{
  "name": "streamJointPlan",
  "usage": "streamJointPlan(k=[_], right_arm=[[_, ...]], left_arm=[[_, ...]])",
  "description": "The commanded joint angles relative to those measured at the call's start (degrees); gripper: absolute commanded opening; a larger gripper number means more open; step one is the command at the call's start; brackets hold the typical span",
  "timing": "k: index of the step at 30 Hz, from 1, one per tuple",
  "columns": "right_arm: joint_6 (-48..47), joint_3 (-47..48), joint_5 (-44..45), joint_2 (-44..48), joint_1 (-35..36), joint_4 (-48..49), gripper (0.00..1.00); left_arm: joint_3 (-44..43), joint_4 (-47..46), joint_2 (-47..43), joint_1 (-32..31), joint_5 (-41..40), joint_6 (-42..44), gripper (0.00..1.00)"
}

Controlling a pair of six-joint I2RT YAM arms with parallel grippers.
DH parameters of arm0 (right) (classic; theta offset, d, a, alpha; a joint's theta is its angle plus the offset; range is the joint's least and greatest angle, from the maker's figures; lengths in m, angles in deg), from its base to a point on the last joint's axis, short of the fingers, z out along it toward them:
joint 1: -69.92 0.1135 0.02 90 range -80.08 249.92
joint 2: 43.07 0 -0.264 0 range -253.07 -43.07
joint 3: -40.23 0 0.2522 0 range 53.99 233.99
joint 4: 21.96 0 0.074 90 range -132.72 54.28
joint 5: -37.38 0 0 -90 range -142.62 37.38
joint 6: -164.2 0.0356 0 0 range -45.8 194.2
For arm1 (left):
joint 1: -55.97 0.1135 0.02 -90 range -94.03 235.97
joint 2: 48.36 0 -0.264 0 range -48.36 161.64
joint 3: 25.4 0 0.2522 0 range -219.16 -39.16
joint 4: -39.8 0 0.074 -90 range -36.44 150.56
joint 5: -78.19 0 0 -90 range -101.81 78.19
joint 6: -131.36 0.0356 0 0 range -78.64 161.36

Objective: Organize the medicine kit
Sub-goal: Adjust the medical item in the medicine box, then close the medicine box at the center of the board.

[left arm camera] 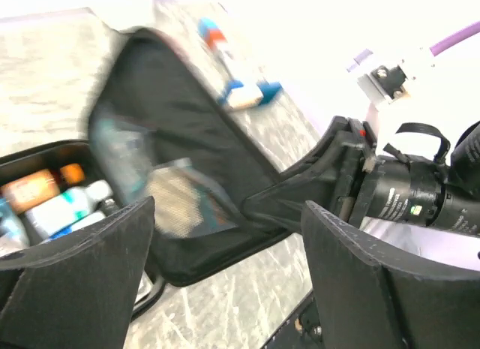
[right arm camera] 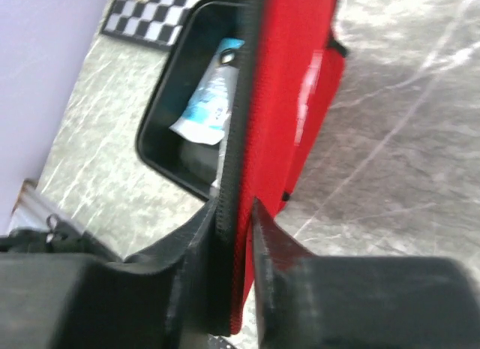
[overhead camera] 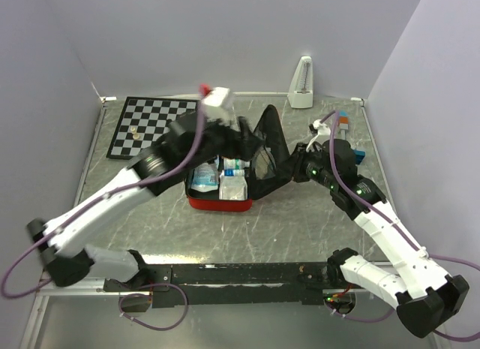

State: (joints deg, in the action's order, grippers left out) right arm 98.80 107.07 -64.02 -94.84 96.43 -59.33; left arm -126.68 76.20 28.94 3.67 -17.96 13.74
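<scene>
Right pincer (right arm camera: pixel 234 214) clamps the rim of the upraised lid (right arm camera: pixel 300 86); left pincer (left arm camera: pixel 225 244), jaws spread and empty, hovers over the open kit (overhead camera: pixel 217 203). The kit lies mid-way across the desk (overhead camera: pixel 300 229), near the chessboard (overhead camera: pixel 154 124), with bottles and packets inside.

Arms (overhead camera: pixel 101 205): white shells, joined by black joints.
Cables (overhead camera: pixel 196 142): purple, routed back from each wrist.
Fingers (left arm camera: pixel 75 281): matte black, wedge-shaped.
Lights (overhead camera: pixel 361 190): green dots, seen just behind the right wrist.
</scene>
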Motion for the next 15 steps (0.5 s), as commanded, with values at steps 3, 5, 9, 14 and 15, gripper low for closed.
streamJointPlan(k=[3,5,9,14,15], right_arm=[[0.98,4.66,-10.74,-2.81,1.71,2.25,0.53],[1.06,5.45,-12.76,-3.86,1.97,3.48,0.63],[1.77,7.38,-16.63,-6.06,3.46,7.61,0.8],[1.42,10.72,-21.02,-11.94,7.42,12.8,1.0],[1.15,11.51,-24.17,-13.78,8.12,13.85,1.0]], left_arm=[[16.66,-2.07,-15.49,2.28,-15.37,-10.6,0.84],[22.46,-1.19,-19.53,2.72,-18.53,-13.58,0.85],[33.01,0.65,-26.04,3.51,-23.28,-19.57,0.85],[39.0,3.99,-32.29,3.86,-26.88,-25.28,0.85],[39.88,4.78,-33.43,3.86,-27.76,-26.42,0.85]])
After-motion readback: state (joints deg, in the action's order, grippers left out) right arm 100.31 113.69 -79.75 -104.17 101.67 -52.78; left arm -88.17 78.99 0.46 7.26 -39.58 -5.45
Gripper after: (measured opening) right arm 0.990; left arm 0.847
